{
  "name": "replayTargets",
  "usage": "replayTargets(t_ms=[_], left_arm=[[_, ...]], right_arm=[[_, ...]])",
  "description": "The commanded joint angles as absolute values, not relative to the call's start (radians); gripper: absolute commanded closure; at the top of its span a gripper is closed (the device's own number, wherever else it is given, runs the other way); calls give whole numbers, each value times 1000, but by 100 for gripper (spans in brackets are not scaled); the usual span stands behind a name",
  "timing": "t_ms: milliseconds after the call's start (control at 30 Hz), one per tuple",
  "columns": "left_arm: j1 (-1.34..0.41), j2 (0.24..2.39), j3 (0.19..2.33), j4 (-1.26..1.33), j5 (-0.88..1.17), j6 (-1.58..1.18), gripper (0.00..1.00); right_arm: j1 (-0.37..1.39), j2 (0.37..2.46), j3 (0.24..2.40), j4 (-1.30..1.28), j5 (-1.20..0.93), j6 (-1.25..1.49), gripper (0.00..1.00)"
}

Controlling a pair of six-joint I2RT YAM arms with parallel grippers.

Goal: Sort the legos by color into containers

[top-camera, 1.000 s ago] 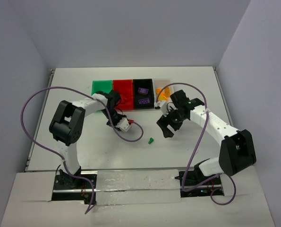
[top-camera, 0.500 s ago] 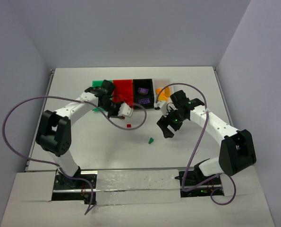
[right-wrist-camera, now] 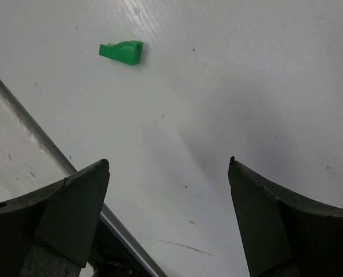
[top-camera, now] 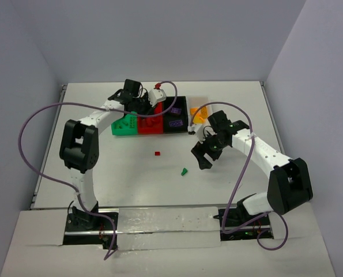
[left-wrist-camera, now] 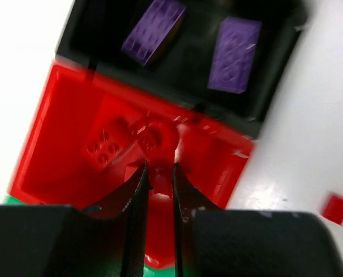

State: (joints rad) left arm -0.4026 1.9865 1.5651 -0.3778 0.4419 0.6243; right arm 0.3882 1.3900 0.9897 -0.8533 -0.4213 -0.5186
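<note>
In the left wrist view my left gripper [left-wrist-camera: 159,170] is shut on a small rounded red lego [left-wrist-camera: 158,138], held just above the red container [left-wrist-camera: 56,138]. A studded red brick [left-wrist-camera: 105,147] lies inside that bin. The black container [left-wrist-camera: 275,86] beside it holds two purple plates [left-wrist-camera: 236,55]. From above, the left gripper [top-camera: 143,111] hangs over the row of containers [top-camera: 150,128]. My right gripper [right-wrist-camera: 168,164] stands open above bare table, with a green lego [right-wrist-camera: 122,52] lying ahead of it to the left. Nothing is between its fingers.
A small red lego [top-camera: 157,153] and the green lego [top-camera: 184,172] lie loose on the white table in front of the bins. The green bin [top-camera: 123,126] is at the row's left end; the clear bin [top-camera: 199,112] with orange pieces is at its right, close to the right arm.
My left arm has swung up from the table to above the red container with the red lego pinched. A small red lego on the table has come into sight. The right arm stayed still.
</note>
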Motion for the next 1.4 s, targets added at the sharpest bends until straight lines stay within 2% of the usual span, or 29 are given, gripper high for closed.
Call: replayTargets(t_ms=[0, 67, 133, 200, 300, 467, 633, 767, 867, 1000, 1367], left_arm=[[-391, 2042, 1647, -317, 357, 495, 83], [-392, 2050, 1641, -309, 351, 487, 64], [-393, 2037, 1630, -303, 358, 486, 53], [-394, 2007, 1593, -278, 378, 470, 36], [-402, 1915, 1527, -239, 394, 452, 29], [-446, 1735, 1393, -203, 443, 379, 29], [-630, 1525, 1200, -215, 470, 260, 37], [-782, 1496, 1101, -218, 413, 150, 41], [-932, 1506, 1011, -200, 283, 125, 43], [-1076, 1583, 1012, -238, 178, 76, 44], [-1117, 1834, 1209, -374, 58, -35, 38]], right_arm=[[383, 1355, 964, -865, -433, -518, 10], [385, 1349, 958, -864, -429, -513, 10], [385, 1342, 951, -862, -426, -508, 10], [382, 1330, 942, -856, -428, -499, 10], [372, 1319, 924, -838, -435, -477, 10], [318, 1306, 905, -816, -462, -442, 10], [245, 1320, 920, -805, -452, -395, 10], [187, 1349, 937, -802, -421, -362, 10], [140, 1383, 955, -796, -379, -322, 10], [100, 1378, 969, -774, -306, -273, 9], [72, 1355, 976, -773, -287, -258, 9]])
